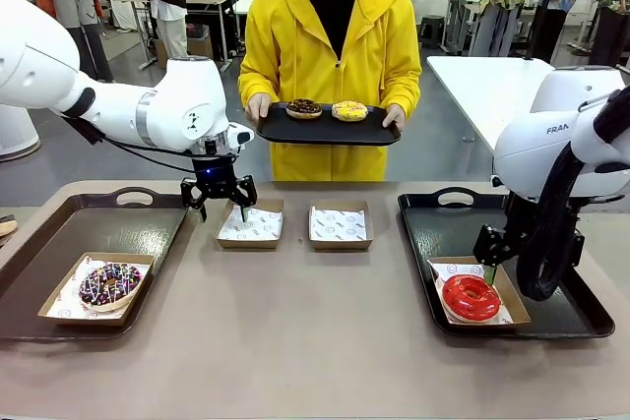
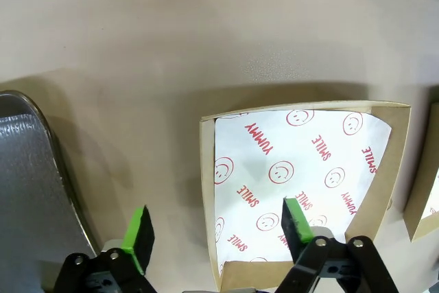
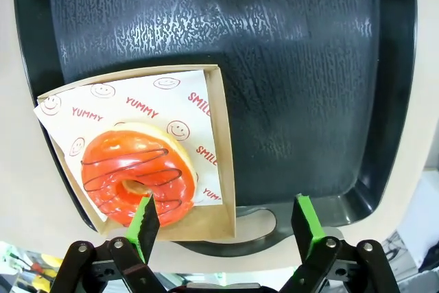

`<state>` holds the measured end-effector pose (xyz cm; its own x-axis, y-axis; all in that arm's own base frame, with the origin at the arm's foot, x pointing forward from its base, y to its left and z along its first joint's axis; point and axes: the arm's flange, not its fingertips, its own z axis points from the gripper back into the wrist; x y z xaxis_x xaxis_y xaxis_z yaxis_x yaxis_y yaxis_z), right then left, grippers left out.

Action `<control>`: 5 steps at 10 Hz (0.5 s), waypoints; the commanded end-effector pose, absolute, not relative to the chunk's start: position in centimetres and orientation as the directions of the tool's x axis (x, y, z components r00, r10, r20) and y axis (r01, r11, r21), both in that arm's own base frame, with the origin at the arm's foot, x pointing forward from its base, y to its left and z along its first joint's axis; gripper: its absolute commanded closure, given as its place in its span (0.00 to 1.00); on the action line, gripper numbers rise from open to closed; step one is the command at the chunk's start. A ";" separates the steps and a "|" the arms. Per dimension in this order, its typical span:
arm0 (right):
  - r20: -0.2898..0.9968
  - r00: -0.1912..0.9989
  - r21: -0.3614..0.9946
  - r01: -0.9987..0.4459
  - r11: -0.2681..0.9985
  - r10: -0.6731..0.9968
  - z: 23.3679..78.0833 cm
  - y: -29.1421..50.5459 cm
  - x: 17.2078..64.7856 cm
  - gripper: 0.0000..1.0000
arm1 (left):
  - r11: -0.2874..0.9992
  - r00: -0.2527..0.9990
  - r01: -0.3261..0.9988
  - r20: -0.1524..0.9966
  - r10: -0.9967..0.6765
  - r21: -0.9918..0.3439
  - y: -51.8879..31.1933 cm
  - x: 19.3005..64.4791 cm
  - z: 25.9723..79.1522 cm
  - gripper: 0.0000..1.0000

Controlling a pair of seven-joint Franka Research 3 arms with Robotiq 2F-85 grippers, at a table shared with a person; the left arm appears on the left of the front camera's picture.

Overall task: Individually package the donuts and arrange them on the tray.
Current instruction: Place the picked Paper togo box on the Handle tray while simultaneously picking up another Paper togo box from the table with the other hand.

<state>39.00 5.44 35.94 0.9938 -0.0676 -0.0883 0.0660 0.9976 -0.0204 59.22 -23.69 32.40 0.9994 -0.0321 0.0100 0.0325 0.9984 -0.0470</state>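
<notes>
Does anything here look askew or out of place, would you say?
The box holding the red donut sits crooked in a corner of the right tray, and its paper liner pokes out past the wall.

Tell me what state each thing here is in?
Red donut, boxed on right tray.
Sprinkled chocolate donut, boxed on left tray.
Left middle box, empty.
Right middle box, empty.
Yellow donut, unboxed on person's tray.
Brown donut, unboxed beside it.
Left gripper, open, straddling left middle box's wall.
Right gripper, open, hovering by red donut.
</notes>
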 end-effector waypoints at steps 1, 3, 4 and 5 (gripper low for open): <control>-0.101 0.992 -0.011 0.075 0.997 -0.076 36.3 5.2 39.3 0.00 | 1.000 1.000 0.018 0.010 -0.018 -0.012 -24.1 59.7 32.5 0.56; -0.103 0.992 -0.007 0.073 0.997 -0.074 36.3 5.1 39.2 0.00 | 1.000 1.000 0.019 0.008 -0.019 -0.013 -24.2 59.7 32.5 1.00; -0.102 0.992 -0.005 0.073 0.997 -0.073 36.3 5.1 39.2 0.00 | 1.000 1.000 0.020 0.007 -0.020 -0.012 -24.2 59.7 32.5 1.00; -0.100 0.992 -0.003 0.075 0.997 -0.075 36.4 5.1 39.1 0.00 | 1.000 1.000 0.022 0.008 -0.022 -0.011 -24.2 59.6 32.5 0.83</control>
